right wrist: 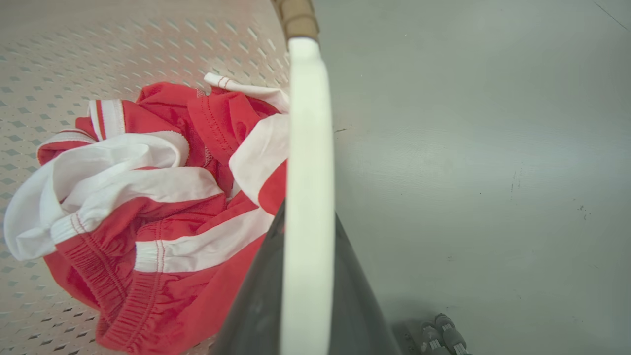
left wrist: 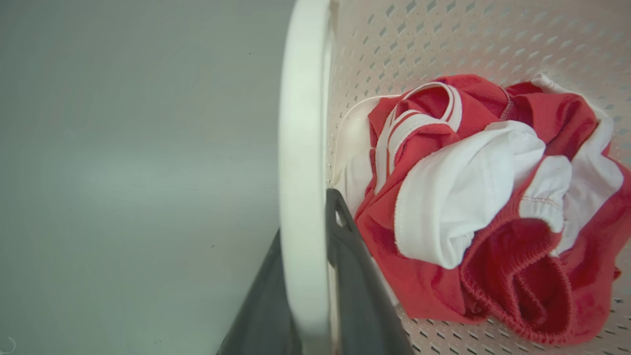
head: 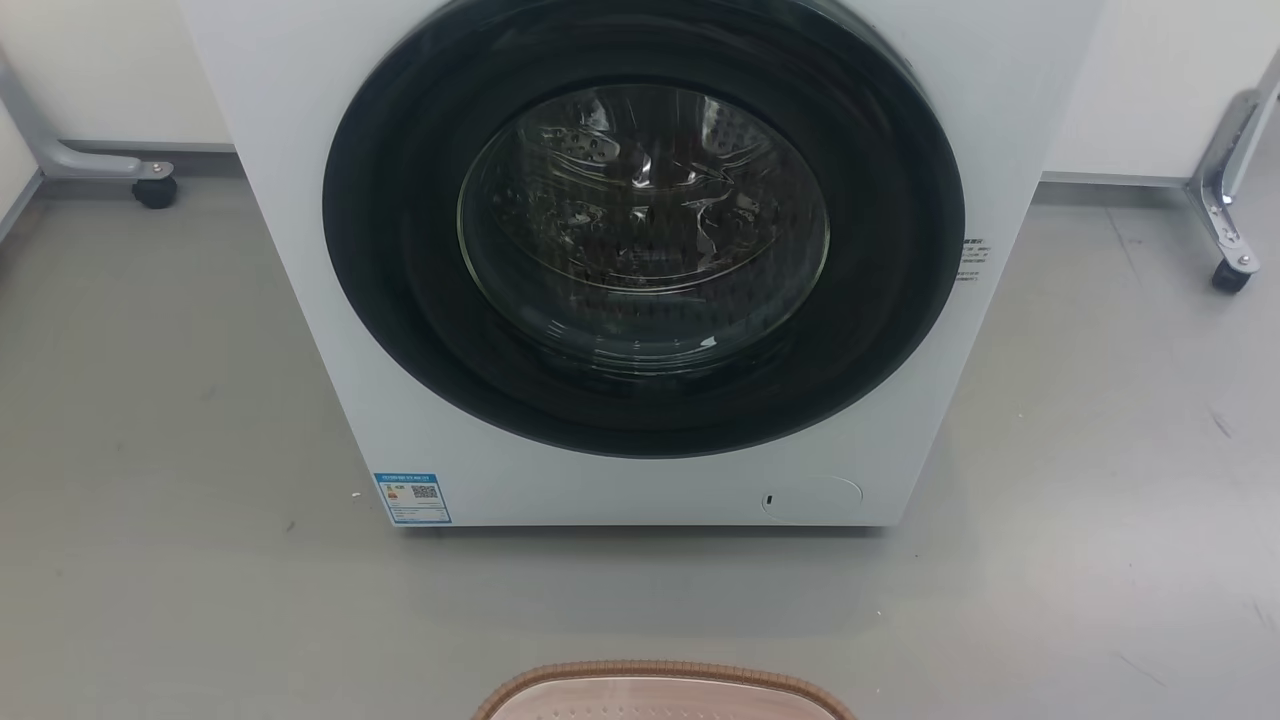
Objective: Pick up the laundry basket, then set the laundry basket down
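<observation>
A: Position of the laundry basket (head: 660,690)?

B: Directly in front of the washer (head: 640,260), centred on its round door (head: 645,230), with a strip of grey floor (head: 150,500) between them. Cannot tell whether it rests on the floor or hangs above it.

A: Left end effector (left wrist: 305,217)?

B: Closed on one white side handle (left wrist: 303,123), with one dark finger on the handle's outside and one inside the basket wall.

A: Right end effector (right wrist: 308,212)?

B: Same on the other white side handle (right wrist: 308,123): a finger on each side, clamped against it.

A: Contents?

B: Crumpled red-and-white clothing (left wrist: 473,197) on the perforated bottom, just beside the left end effector's inner finger (left wrist: 345,246).
</observation>
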